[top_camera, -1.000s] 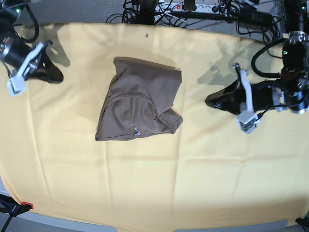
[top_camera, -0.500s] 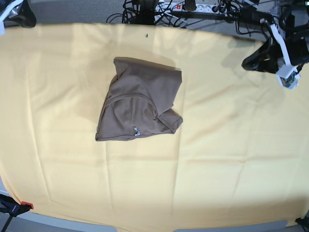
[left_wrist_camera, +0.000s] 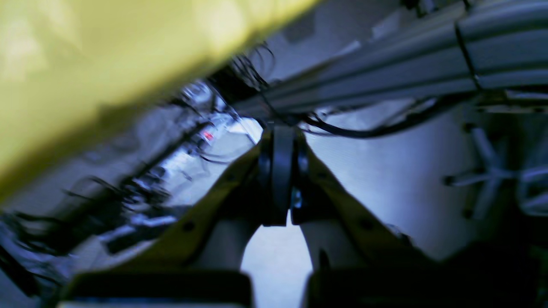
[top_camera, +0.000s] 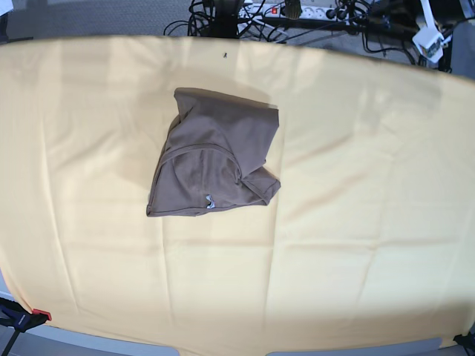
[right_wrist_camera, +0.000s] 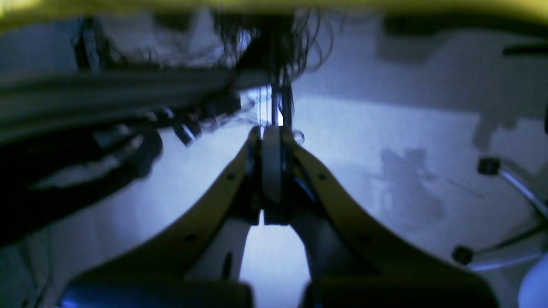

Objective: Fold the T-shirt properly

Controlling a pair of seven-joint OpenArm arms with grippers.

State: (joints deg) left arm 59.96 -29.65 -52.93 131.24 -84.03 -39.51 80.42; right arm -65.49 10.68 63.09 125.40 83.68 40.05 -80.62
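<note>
T-shirt [top_camera: 214, 156] lies bunched, centre-left of frame, on yellow cloth [top_camera: 356, 222]. Left gripper [left_wrist_camera: 282, 179] pinched together, empty. Right gripper [right_wrist_camera: 272, 171] likewise, off the cloth.

Left gripper [left_wrist_camera: 280, 179]: jaws pressed together, nothing between.
Right gripper [right_wrist_camera: 272, 171]: jaws together, empty.
Base view: arms nearly out of frame, blurry.
</note>
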